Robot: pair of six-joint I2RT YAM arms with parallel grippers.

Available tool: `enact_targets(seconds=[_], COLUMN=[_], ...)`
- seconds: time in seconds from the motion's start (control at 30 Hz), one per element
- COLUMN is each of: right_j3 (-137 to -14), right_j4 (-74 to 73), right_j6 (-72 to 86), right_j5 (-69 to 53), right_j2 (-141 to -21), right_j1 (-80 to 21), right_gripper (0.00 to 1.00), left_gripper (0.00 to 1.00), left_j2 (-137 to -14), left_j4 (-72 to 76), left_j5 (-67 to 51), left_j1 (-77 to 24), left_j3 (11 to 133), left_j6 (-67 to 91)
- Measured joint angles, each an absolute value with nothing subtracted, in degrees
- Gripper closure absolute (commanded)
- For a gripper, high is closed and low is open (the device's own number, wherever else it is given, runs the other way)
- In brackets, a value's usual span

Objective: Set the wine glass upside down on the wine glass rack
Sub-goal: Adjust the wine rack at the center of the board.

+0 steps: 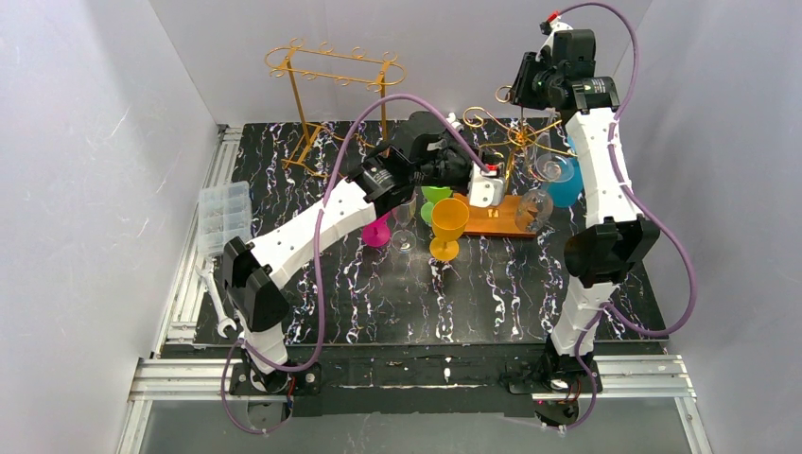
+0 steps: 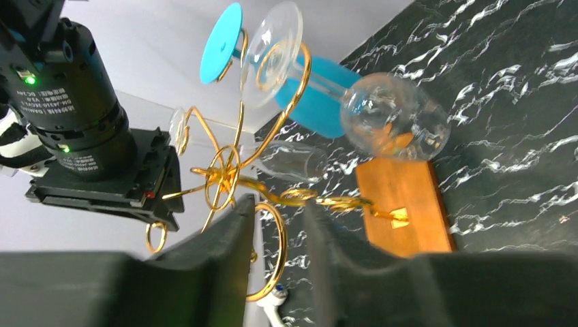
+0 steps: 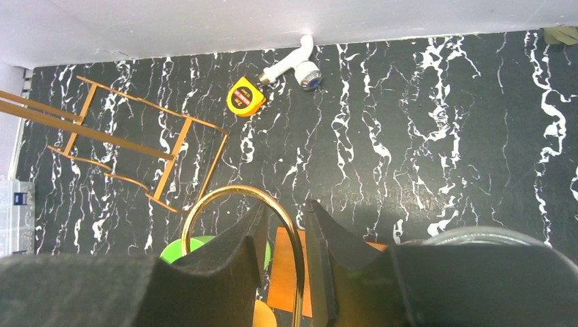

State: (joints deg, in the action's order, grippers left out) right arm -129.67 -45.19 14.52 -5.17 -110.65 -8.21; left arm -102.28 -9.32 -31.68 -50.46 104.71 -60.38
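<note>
Glass (image 2: 395, 116) hung bowl-down on rack (image 2: 399, 197), beside blue glass (image 2: 320, 102). Left gripper (image 2: 279, 211) parted a little, empty, straddling a gold loop; right gripper (image 3: 286, 211) likewise narrowly apart around top wire, gripping nothing. Back both straight out, clear of wire. Yellow goblet (image 1: 448, 222) close by left wrist: mind it.

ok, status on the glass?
Left end effector open, straddling rack wire. Right end effector open, same. Clear glass hangs bowl-down on rack, beside blue glass. Mind the wires backing out.
</note>
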Motion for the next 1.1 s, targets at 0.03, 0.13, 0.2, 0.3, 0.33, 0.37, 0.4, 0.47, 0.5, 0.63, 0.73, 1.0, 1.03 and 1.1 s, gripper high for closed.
enact_targets(seconds=[0.03, 0.13, 0.2, 0.3, 0.33, 0.37, 0.4, 0.47, 0.5, 0.63, 0.73, 1.0, 1.03, 1.1], right_j3=[-129.67, -129.86, -129.97, -130.02, -130.13, -130.3, -130.45, -130.82, -130.89, -130.89, -130.87, -130.69, -130.47, -129.91], right_j4=[-45.21, -45.04, -44.97, -44.86, -44.91, -45.08, -45.17, -45.3, -45.34, -46.35, -47.79, -52.29, -52.86, -52.95], right_j6=[14.52, 14.5, 14.5, 14.39, 14.33, 14.17, 13.98, 13.61, 13.23, 13.1, 12.56, 11.97, 12.01, 13.17], right_j5=[-5.3, -5.98, -6.37, -6.37, -6.15, -5.8, -5.43, -4.78, -4.25, -3.14, -2.68, -2.98, -3.2, -4.69], right_j2=[-110.67, -110.8, -110.85, -110.85, -110.85, -110.85, -110.85, -110.83, -110.72, -109.93, -109.03, -105.97, -105.43, -103.98], right_j1=[-8.36, -8.99, -9.28, -9.45, -9.45, -9.43, -9.43, -9.45, -9.45, -9.58, -9.89, -10.15, -10.13, -9.98], right_gripper=[0.64, 0.62, 0.57, 0.47, 0.42, 0.37, 0.33, 0.24, 0.21, 0.02, 0.01, 0.02, 0.02, 0.02], left_gripper=[0.55, 0.46, 0.43, 0.38, 0.37, 0.35, 0.33, 0.26, 0.24, 0.23, 0.23, 0.22, 0.22, 0.22], left_j2=[-102.28, -102.28, -102.28, -102.28, -102.26, -102.1, -101.82, -101.1, -100.51, -96.55, -91.15, -80.79, -80.47, -80.05], left_j4=[-9.19, -8.27, -7.86, -7.94, -8.05, -8.21, -8.6, -10.02, -11.2, -15.66, -18.44, -23.94, -24.77, -25.87], left_j5=[-31.73, -31.51, -31.0, -29.87, -29.34, -28.71, -27.92, -26.33, -25.41, -21.87, -19.79, -16.58, -16.23, -15.49], left_j1=[-50.78, -51.96, -52.53, -52.75, -52.73, -52.73, -52.71, -52.58, -52.42, -51.55, -49.87, -41.01, -40.18, -39.27], left_j3=[104.88, 105.89, 106.76, 108.38, 108.77, 109.06, 109.12, 109.12, 109.12, 108.33, 105.65, 100.09, 99.79, 98.96], left_j6=[-60.4, -58.43, -56.66, -54.35, -53.76, -53.06, -52.42, -50.89, -49.95, -45.6, -41.52, -31.09, -30.22, -28.93])
